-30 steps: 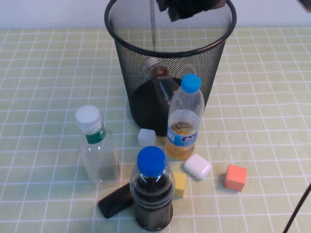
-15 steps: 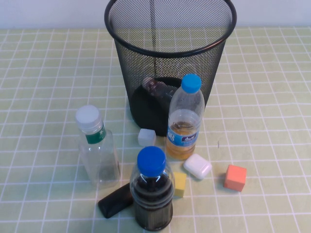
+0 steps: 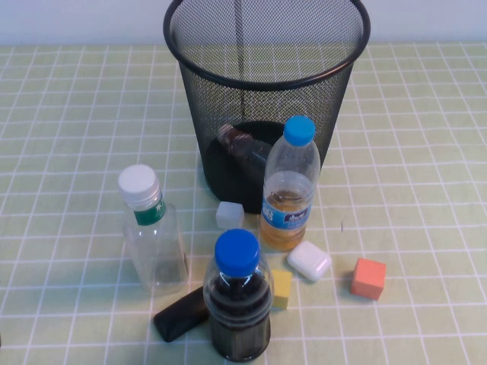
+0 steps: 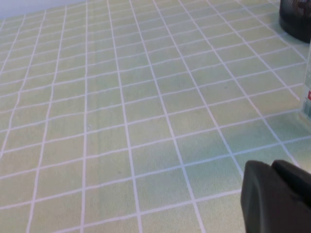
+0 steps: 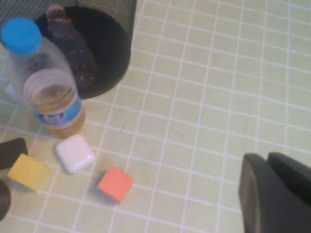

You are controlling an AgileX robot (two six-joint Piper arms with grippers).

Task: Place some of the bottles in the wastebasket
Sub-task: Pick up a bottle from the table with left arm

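Observation:
The black wire-mesh wastebasket [image 3: 266,68] stands at the back centre. The shorter clear bottle with a dark brown neck band [image 3: 242,144] lies tilted inside it, seen through the mesh; it also shows in the right wrist view [image 5: 75,53]. The clear bottle with a white cap and green neck label [image 3: 152,228] stands upright at the front left. Neither gripper shows in the high view. My left gripper [image 4: 272,167] is shut and empty over bare cloth. My right gripper [image 5: 266,158] is shut and empty, to the right of the bin and apart from it.
A tall blue-capped bottle [image 3: 290,190] stands right in front of the bin. A fat blue-capped dark bottle [image 3: 237,300] stands at the front. Around them lie a white cube [image 3: 229,214], a white case [image 3: 308,260], an orange cube [image 3: 368,277], a yellow cube [image 3: 281,288] and a black block [image 3: 181,313].
The gripper that was over the bin's rim has left the high view. The brown-banded bottle has shifted inside the bin and now lies tilted towards the left.

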